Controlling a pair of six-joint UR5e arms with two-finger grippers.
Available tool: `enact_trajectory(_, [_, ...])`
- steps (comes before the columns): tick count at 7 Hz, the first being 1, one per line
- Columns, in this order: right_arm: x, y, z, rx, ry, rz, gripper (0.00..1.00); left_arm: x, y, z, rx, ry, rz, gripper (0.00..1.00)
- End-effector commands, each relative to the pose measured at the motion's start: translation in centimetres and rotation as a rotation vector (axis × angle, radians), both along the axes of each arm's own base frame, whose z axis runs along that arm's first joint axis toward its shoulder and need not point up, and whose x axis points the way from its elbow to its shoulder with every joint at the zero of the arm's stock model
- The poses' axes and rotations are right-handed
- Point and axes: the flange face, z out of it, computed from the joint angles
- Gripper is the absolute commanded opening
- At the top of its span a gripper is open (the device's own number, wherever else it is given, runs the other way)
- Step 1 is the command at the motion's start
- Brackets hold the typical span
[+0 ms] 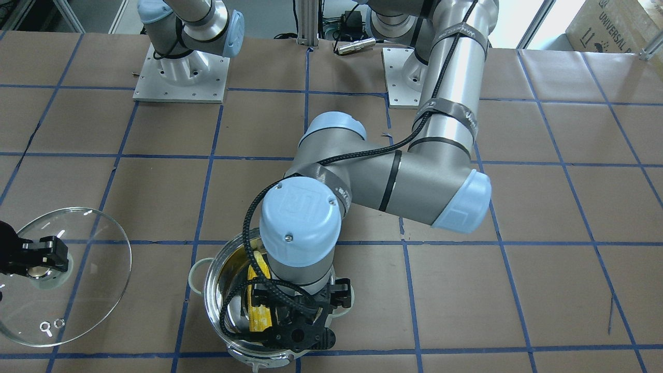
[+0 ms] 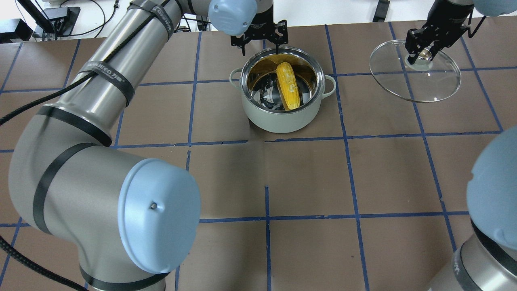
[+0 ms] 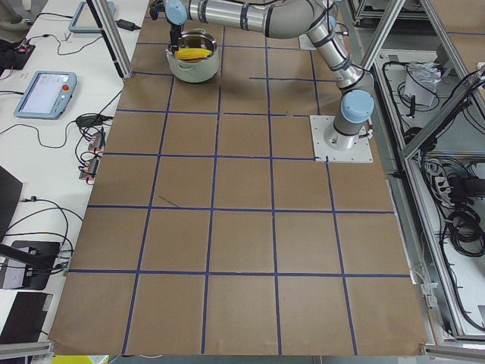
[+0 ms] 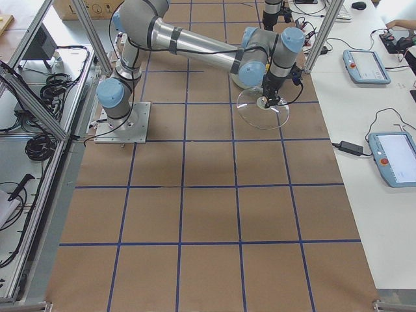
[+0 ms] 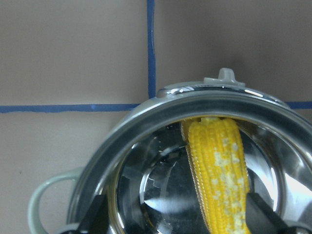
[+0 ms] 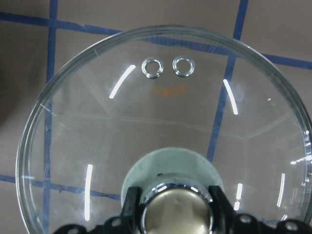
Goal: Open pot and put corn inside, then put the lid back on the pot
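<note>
Lid [image 2: 438, 83]: glass, probably stiff, slick, breakable | at pot's [image 2: 282, 121] 3 o'clock | right pincer [image 2: 420, 56] is clamping its knob [image 6: 175, 214], best hold | left pincer [image 2: 261, 42] is gaping empty over corn [image 2: 288, 85]

Left arm [image 1: 450, 77] – polished silver tubes, pale-blue joint caps [image 1: 300, 220] embossed with a logo, tiny screws showing | black braided cable [image 1: 248, 228] ran its length under black lettered bands [image 1: 456, 111] | right arm [image 1: 197, 23] matched in silver and blue | left gripper [image 2: 261, 45] – black, angular | square grey base plates [image 1: 207, 90] were bolted down
</note>
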Motion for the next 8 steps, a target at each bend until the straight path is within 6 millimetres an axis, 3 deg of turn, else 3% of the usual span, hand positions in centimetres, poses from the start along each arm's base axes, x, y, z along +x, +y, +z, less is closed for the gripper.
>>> enact_trajectory(1, [9.3,1.5,2.9,-0.039,0.01,0.009,0.29,5.3,2.3,4.4,0.036,-0.005,-0.024,1.0])
enact_trajectory(3, [16.7,2.7,3.7,-0.066,0.005,-0.092,0.28,11.5,6.4,7.3,0.046,-0.006,-0.003,1.0])
enact_trajectory(4, [21.4,3.0,3.3,-0.09,0.001,-0.135,0.28,14.0,8.4,9.1,0.037,-0.005,-0.002,1.0])
enact_trajectory(5, [24.5,2.3,2.3,-0.14,0.0,-0.156,0.29,16.7,10.3,10.0,0.044,-0.009,-0.007,1.0])
enact_trajectory(7, [31.5,2.8,0.4,-0.174,-0.025,-0.238,0.29,19.3,14.3,9.4,0.072,-0.011,-0.007,1.0])
enact_trajectory(8, [33.1,2.3,-0.3,-0.173,-0.023,-0.234,0.29,19.2,15.5,10.4,0.05,-0.004,-0.01,1.0])
